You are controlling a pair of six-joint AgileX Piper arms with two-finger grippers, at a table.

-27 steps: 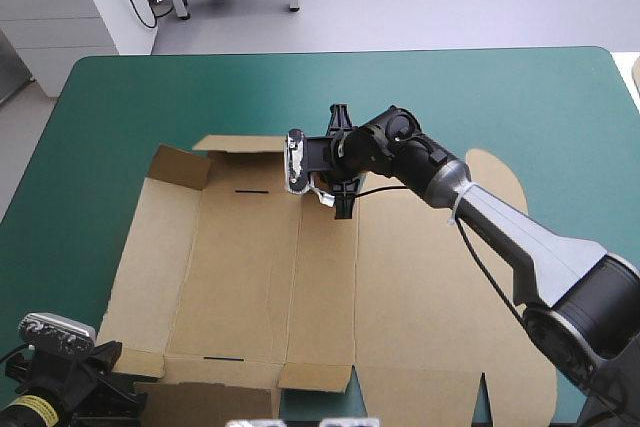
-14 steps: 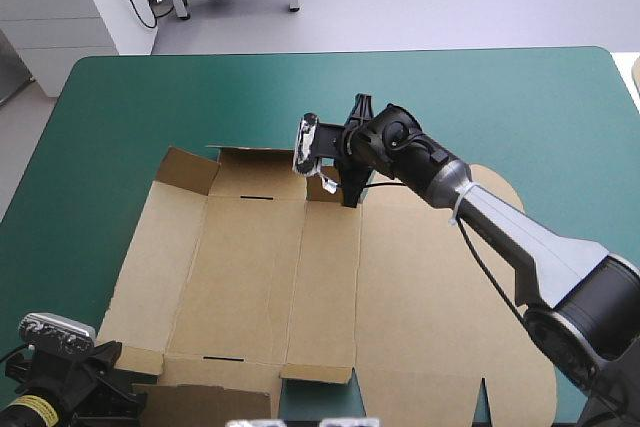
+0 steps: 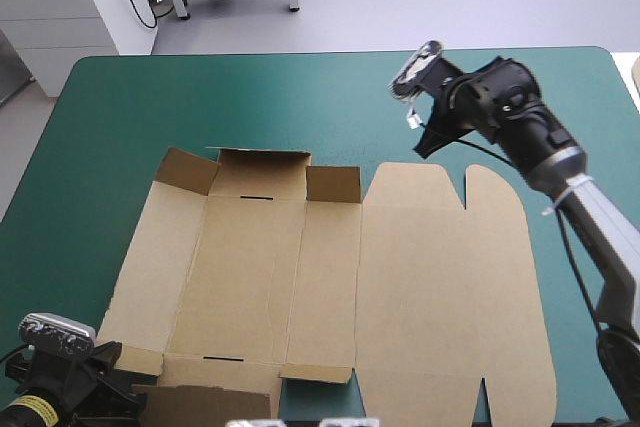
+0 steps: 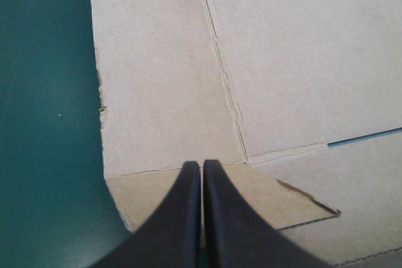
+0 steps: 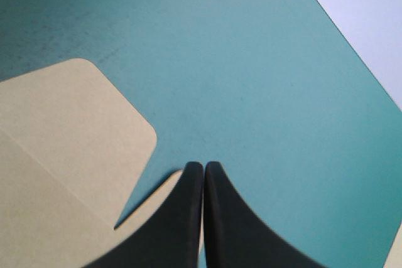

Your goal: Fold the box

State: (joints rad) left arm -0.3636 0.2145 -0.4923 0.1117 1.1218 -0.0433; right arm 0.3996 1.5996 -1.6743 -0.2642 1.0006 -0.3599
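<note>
The box (image 3: 330, 287) is lying spread lengthwise across the surface (image 3: 200, 97), its near-left corner being overhung by the left gripper (image 4: 201, 164), its far edge by the right gripper (image 3: 424, 143); both pairs of fingers (image 5: 182, 218) are being held pressed together, empty.

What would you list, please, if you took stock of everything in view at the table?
box: one, brown, mostly flat across the table's middle and near side, far-left flaps raised.
table: one, teal-green cover, under the box.
left gripper: one, black, shut, over the box's near-left corner.
right gripper: one, black, shut, over bare cover just beyond the box's far edge, by its rounded tabs.
</note>
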